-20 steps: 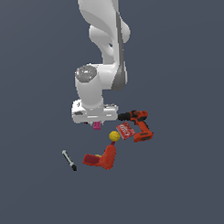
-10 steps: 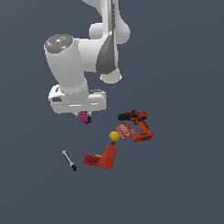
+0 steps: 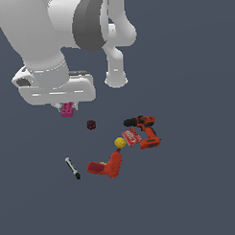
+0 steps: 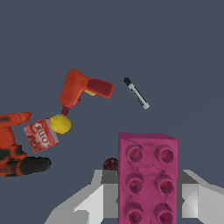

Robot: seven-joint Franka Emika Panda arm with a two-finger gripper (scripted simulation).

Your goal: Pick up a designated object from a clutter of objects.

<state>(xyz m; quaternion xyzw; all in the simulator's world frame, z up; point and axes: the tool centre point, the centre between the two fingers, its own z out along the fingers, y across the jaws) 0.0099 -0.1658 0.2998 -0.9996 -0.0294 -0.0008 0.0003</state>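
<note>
The magenta-pink studded brick (image 3: pixel 67 109) (image 4: pixel 147 178) hangs under the white hand, high above the floor, with my gripper (image 3: pixel 67 107) (image 4: pixel 146 192) shut on it. In the wrist view the grey fingers (image 4: pixel 190 192) press both sides of the brick. Below lies the clutter: an orange-black drill (image 3: pixel 145 129) (image 4: pixel 13 148), a red box (image 3: pixel 131 137) (image 4: pixel 40 135), a yellow ball (image 3: pixel 120 143) (image 4: pixel 60 124), a red-orange angular tool (image 3: pixel 107 166) (image 4: pixel 82 89), a dark red ball and a marker pen (image 3: pixel 72 168) (image 4: pixel 137 93).
The arm's large white body (image 3: pixel 54 40) fills the upper part of the exterior view on its left. A white base post (image 3: pixel 116 71) stands behind the clutter. The floor is a plain dark grey surface (image 3: pixel 199 193).
The gripper has risen with the pink brick and drifted toward the exterior view's left, growing much larger in the picture. The clutter on the floor has stayed put.
</note>
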